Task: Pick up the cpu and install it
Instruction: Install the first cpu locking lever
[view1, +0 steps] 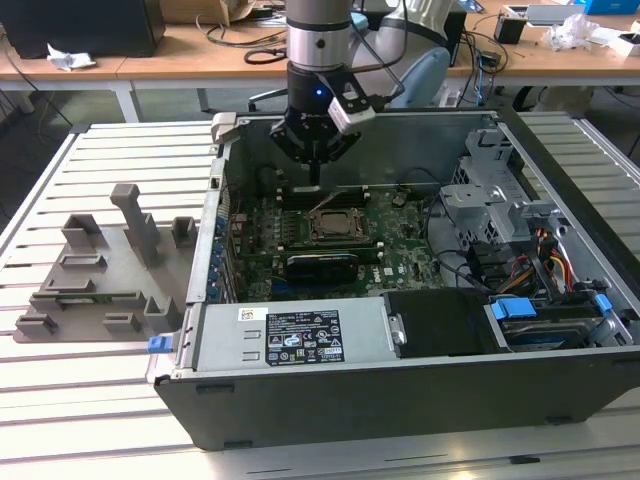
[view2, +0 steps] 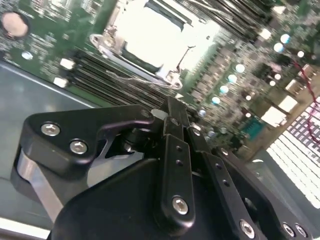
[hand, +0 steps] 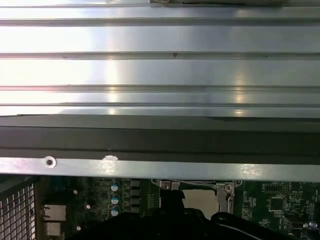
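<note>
Overhead, clenched claw (view1: 315, 178) above cpu (view1: 334, 224), slatted metal table (view1: 100, 390), cluttered desks (view1: 200, 50) behind.

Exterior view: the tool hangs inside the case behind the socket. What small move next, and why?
Probably move the tool a little toward the camera and right. It looks shut and empty, and a silvery square, likely the cpu, already lies in the socket frame, so this brings the tool closer to it.

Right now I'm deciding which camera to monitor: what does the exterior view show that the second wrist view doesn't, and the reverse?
Exterior view alone: the whole open computer case, the grey plastic tray on the slatted table, and desks behind. Second wrist view alone: the hand's black linkage and screws close up. Both: the green motherboard with the CPU socket, the hand above it.
</note>
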